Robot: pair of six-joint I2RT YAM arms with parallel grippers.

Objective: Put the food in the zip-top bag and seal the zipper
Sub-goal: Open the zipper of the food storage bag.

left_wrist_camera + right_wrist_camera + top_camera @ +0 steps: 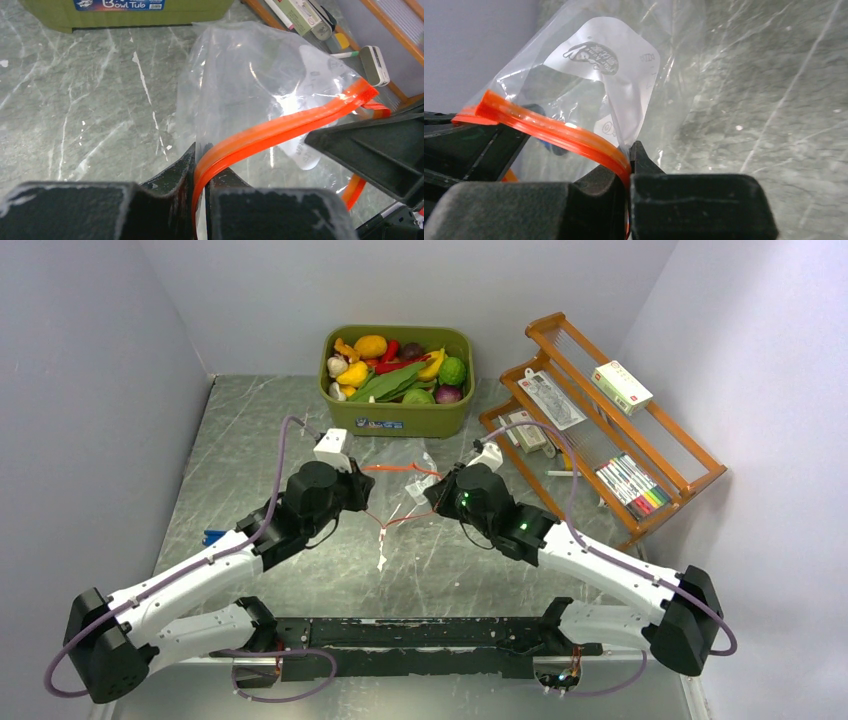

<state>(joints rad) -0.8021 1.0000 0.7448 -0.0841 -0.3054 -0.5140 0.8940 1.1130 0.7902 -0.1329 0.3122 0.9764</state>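
Left gripper point(200, 161) and right gripper point(629, 161) clamp the zipper point(280, 129) of the bag point(240, 75); food point(395, 368) fills the tub point(400, 420)

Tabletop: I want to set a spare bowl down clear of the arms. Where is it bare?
Bare: far-left corner between left wall and tub; near centre between forearms and base rail. Crowded: middle, where left gripper and right gripper pinch the zipper; right, by the rack.

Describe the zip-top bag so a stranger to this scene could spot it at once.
Find the olive-green tub at the back. Just in front of it, the left hand and right hand pinch a clear bag. Only it has an orange zipper strip.
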